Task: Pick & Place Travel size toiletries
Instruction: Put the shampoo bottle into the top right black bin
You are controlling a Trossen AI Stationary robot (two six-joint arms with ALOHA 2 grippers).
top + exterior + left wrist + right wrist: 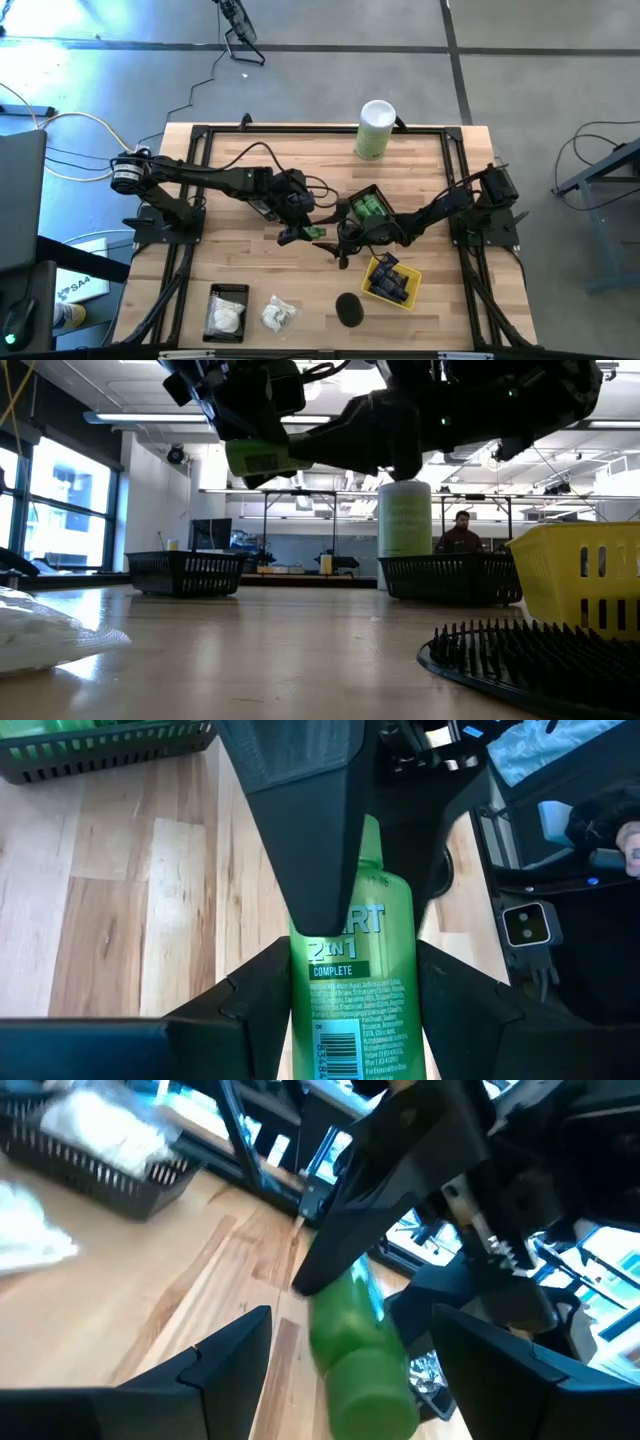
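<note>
Green bottle: a small bright green bottle (345, 990) held above the middle of the worktop (250, 160), clear of the wood, as the low view shows.
Left gripper: the left gripper (297, 233) is clamped on the bottle, fingers pressed to its flat sides.
Right gripper: the right gripper (330, 1370) has its jaws spread wide, holding nothing; the bottle's free end lies between its fingers.
Key relation: the bottle's long axis runs from the left gripper toward the right one, so a handover looks likely.
Nearby: a black basket (368, 208) of green bottles sits just beyond; a yellow basket (392, 280) stands toward the near edge.
Hard to tell: whether the right fingers touch the bottle yet.
</note>
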